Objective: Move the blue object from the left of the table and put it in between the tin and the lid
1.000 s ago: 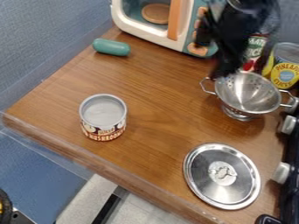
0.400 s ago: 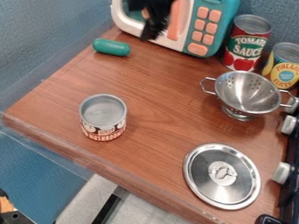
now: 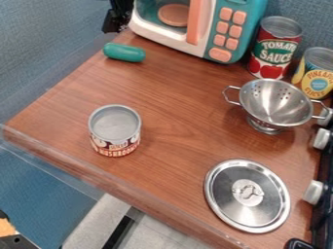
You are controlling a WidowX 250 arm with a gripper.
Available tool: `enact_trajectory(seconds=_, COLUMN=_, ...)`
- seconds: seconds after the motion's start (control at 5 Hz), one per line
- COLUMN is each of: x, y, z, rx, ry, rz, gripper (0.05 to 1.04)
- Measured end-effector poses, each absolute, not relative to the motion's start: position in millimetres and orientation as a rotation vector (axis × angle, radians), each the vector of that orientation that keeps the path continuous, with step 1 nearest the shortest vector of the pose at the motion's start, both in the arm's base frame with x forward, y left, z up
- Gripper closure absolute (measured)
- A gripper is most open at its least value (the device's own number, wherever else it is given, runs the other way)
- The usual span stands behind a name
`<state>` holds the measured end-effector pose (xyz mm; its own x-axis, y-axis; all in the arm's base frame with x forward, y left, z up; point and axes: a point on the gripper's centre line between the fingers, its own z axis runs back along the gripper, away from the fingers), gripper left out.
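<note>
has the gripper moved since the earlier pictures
Yes. The gripper has moved leftward in the view: it first hung above the colander, then in front of the toy microwave, and is now past that microwave's left side, just above the teal object.

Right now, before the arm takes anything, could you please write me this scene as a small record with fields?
object: blue-green object, lying at upper left
gripper: gripper, just beyond the object, beside the toy microwave
tin: tin, upright, left of middle
lid: lid, lying flat, lower right
behind lid: colander, upright
task status: object not yet between tin and lid
</note>
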<state>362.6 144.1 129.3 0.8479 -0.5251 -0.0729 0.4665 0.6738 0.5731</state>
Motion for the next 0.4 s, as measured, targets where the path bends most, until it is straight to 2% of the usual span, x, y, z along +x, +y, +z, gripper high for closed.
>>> enact_trajectory(seconds=0.2, x=363.0, y=155.0, z=121.1, rx=0.642, ry=-0.078, rz=-0.56, gripper=0.083)
enact_trajectory(seconds=0.4, x=358.4, y=162.0, z=103.7, rx=0.592, ry=-0.034, rz=-0.581, gripper=0.083)
